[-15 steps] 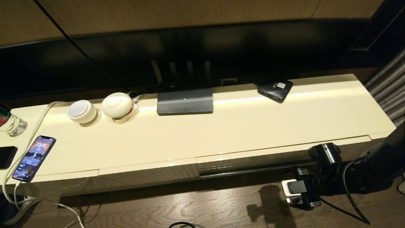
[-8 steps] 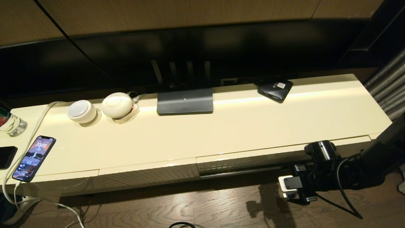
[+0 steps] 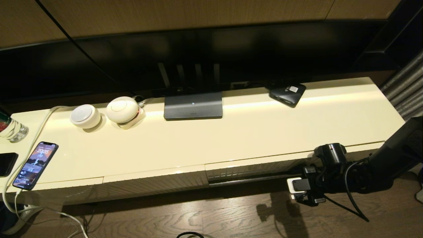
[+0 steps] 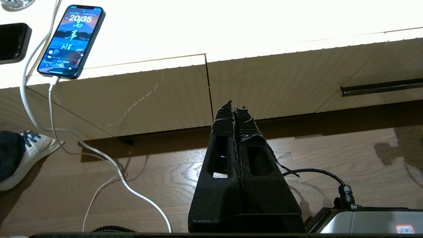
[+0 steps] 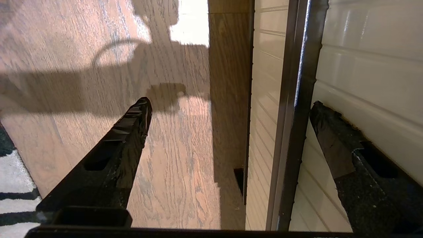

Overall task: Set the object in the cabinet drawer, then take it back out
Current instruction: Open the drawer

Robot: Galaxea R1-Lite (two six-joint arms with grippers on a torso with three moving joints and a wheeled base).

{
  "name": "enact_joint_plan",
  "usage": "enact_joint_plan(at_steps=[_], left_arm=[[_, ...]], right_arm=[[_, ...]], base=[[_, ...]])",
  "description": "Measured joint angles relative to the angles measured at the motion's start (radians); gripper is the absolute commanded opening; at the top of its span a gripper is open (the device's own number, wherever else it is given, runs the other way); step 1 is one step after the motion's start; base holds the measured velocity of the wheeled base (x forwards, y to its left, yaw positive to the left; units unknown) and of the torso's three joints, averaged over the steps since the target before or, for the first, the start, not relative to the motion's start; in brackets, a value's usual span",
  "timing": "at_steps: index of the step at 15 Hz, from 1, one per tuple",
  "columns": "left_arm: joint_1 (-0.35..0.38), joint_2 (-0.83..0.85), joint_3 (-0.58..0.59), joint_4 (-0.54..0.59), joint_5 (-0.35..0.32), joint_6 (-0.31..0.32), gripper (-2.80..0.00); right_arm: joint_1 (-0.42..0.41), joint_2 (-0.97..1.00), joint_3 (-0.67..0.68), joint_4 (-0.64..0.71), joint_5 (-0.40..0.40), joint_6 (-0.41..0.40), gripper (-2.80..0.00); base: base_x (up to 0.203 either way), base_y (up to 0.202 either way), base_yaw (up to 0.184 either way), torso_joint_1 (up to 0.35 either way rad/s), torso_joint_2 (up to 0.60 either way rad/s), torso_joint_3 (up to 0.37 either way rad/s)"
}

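We see a long glossy cream counter with a dark screen behind it. Our right claw hangs low at the front of the cabinet, near its right end, and its fingers stand wide apart, holding nothing. One finger is out over the wooden floor; the other lies against the ribbed cream front of the drawer, with the dark handle bar on that front running between the two (whether this finger presses the panel or only hangs just beside it, we cannot tell). In the head view the drawer front sits slightly proud of the narrower ribbed panel to its left.

Our left claw is parked low before the cabinet, pointing at the seam between two ribbed panels, its fingers pressed together and empty.

The small water bottle of the task shows in none of our views, so we cannot tell where it is. On the counter stand a grey box with antennas, two round white gadgets, a small black device, and a lit phone on a white cable. At the far left edge stands a glass bottle with a red label.
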Motion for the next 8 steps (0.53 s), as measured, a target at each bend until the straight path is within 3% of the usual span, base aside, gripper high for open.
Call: enact_joint_plan(at_steps=[8], left_arm=[[-0.001,0.0,0.0,0.0,0.0,0.0,-2.8]], right_arm=[[0.0,0.03,-0.008,-0.001,-0.007,0.002,0.0]], base=[[0.0,0.0,0.0,0.0,0.0,0.0]])
